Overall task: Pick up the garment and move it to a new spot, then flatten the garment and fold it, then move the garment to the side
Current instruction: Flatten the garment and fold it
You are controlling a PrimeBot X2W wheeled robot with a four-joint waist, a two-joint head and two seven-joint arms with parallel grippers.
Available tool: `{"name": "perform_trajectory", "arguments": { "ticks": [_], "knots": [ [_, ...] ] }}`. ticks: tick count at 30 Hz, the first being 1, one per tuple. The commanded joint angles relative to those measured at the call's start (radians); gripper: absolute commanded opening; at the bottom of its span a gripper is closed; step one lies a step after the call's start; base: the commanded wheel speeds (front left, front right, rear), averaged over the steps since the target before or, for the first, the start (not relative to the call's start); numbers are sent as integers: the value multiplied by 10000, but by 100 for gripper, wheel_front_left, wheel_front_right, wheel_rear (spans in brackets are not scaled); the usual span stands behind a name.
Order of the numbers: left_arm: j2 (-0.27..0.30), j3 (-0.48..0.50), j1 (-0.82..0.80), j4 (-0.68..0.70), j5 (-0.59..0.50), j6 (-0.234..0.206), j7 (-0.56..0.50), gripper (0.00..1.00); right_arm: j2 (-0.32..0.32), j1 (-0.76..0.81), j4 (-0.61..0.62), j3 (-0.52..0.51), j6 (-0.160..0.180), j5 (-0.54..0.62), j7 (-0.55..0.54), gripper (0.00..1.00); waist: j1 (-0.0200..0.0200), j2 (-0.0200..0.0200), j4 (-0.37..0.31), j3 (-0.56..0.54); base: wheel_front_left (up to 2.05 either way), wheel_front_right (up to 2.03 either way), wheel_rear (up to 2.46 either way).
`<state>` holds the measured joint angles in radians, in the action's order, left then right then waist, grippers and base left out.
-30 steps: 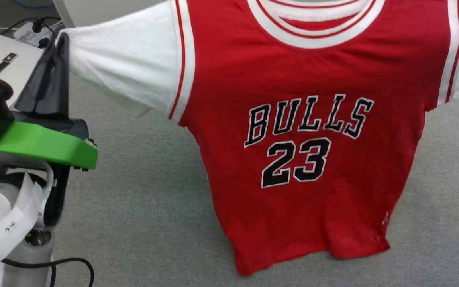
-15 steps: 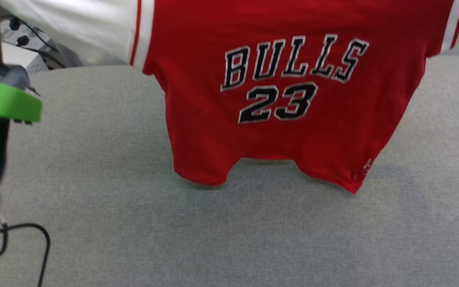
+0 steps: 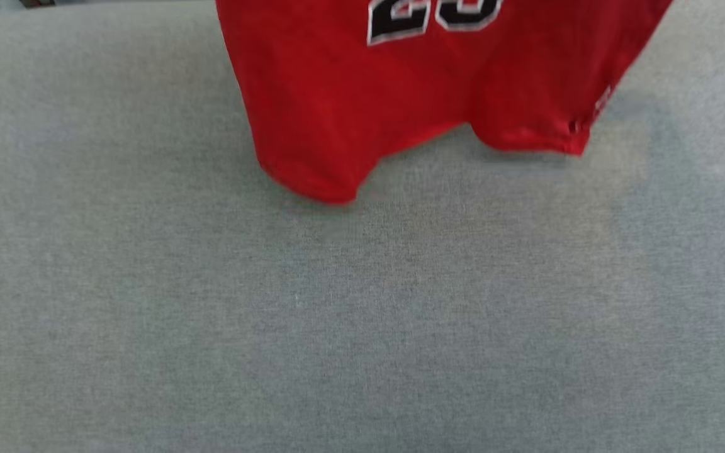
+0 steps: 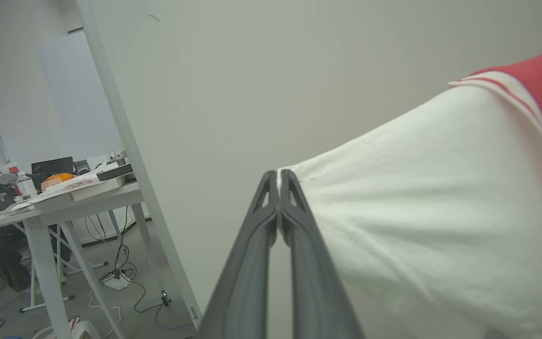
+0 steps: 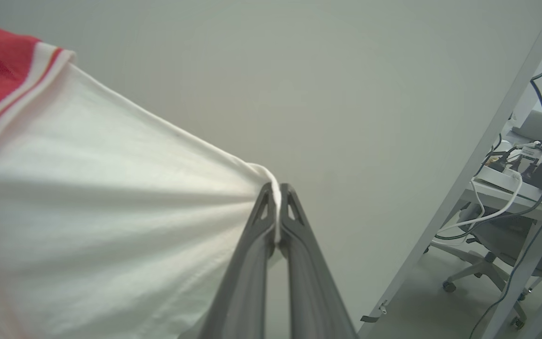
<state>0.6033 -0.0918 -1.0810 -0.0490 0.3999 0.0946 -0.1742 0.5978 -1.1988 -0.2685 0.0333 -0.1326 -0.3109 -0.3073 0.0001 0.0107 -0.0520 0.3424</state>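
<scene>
Aloft, one garment (image 3: 350, 107) is held spread between two grippers. One white sleeve is pinched at its edge by the left gripper (image 4: 278, 178), its two dark tapered fingers pressed together. The red body hangs, its wavy hem close over one grey woven surface (image 3: 362, 314). The second sleeve, pulled into taut folds, is clamped likewise by the right gripper (image 5: 278, 188).

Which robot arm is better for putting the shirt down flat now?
Neither alone, I think. The left gripper pinches one white sleeve and the right gripper the other, so both should lower the shirt together.
</scene>
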Motion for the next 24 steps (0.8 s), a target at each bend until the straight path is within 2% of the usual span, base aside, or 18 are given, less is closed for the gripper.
{"name": "perform_trajectory", "arguments": {
  "ticks": [1, 8, 15, 19, 24],
  "knots": [
    [46, -47, -726, -514, -90, 34, 154, 0, -8, -437, -423, 3, 19, 254, 138, 0, -1, -107, -62, 1424, 0, 0, 0],
    [-386, -628, -3734, -2780, -468, 169, 1083, 0, -518, -2843, -2161, -181, 19, 1387, 1057, 0, -1, -107, -28, 2736, 0, 0, 0],
    [-812, -670, -6458, -5150, -701, 80, 2347, 0, -1262, -5361, -4033, -1217, 19, 2819, 2488, 0, -1, -107, -76, 3509, 0, 0, 0],
    [-1179, -550, -7296, -6466, -464, 84, 3000, 0, -1694, -6027, -4709, -1655, 19, 3682, 3540, 0, -1, -107, -94, 3762, 0, 0, 0],
    [-1491, -792, -7350, -7643, -371, 210, 3758, 0, -1960, -6155, -5615, -1954, 19, 4127, 4292, 0, -1, -107, 22, 3921, 0, 0, 0]
  ]
}}
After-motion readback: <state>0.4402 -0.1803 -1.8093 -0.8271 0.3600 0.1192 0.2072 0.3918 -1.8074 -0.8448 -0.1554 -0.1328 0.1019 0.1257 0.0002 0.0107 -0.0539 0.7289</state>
